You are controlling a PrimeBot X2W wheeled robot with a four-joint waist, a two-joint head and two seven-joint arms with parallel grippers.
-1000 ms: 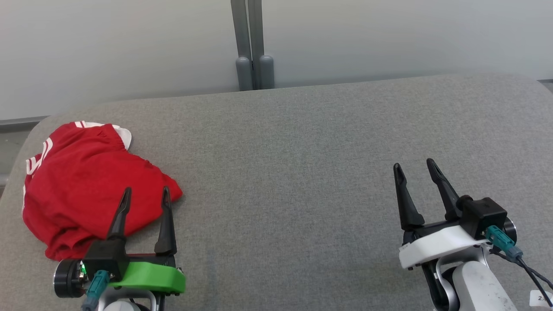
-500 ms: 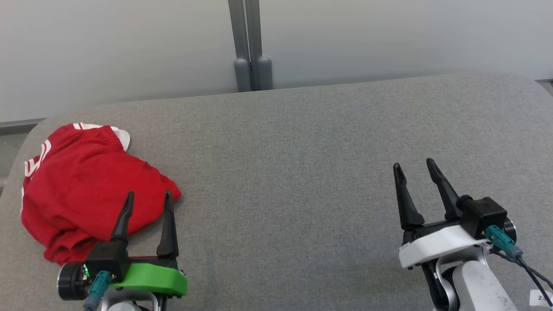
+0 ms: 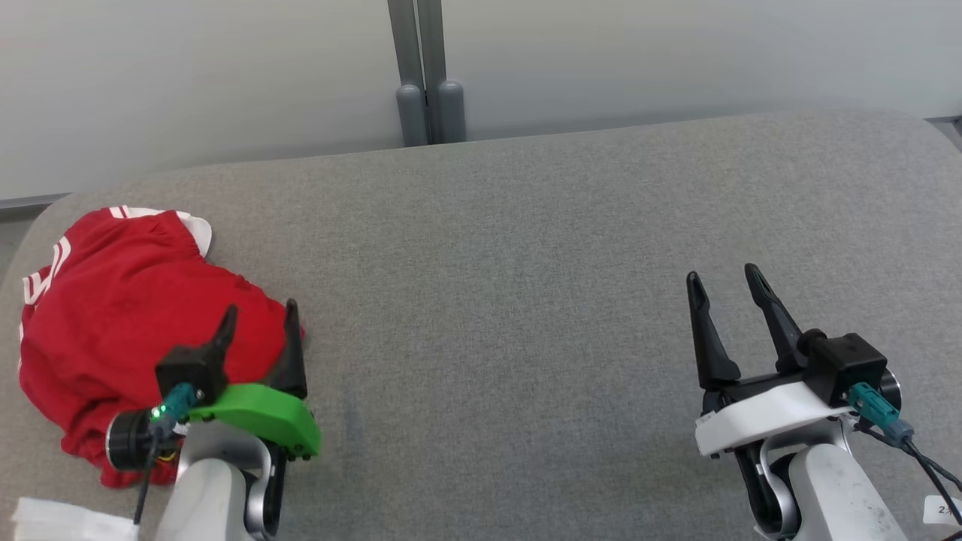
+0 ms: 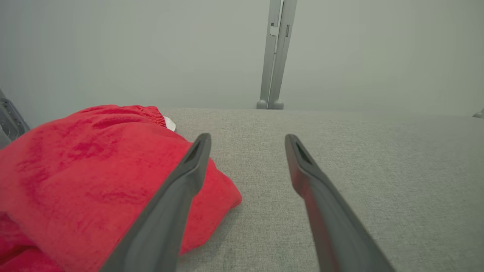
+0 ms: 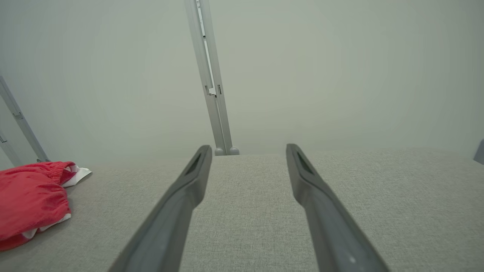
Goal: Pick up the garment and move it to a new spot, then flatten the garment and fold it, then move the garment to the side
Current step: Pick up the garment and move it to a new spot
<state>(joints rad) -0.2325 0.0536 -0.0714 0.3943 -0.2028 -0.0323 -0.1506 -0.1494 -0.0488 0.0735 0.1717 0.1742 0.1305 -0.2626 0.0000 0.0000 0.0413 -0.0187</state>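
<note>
Because the crumpled red garment lies heaped straight on the left end of the grey padded surface, the left gripper hangs over its right edge, fingers spread wide, likely lining up a first grab. Well apart at right, the right gripper hovers equally wide, empty.

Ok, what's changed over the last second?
The left gripper has advanced and tipped down over the right-hand edge of the red garment, jaws open, nothing gripped yet. The whole head view shifted slightly too. The garment itself and the open right gripper stayed put.
</note>
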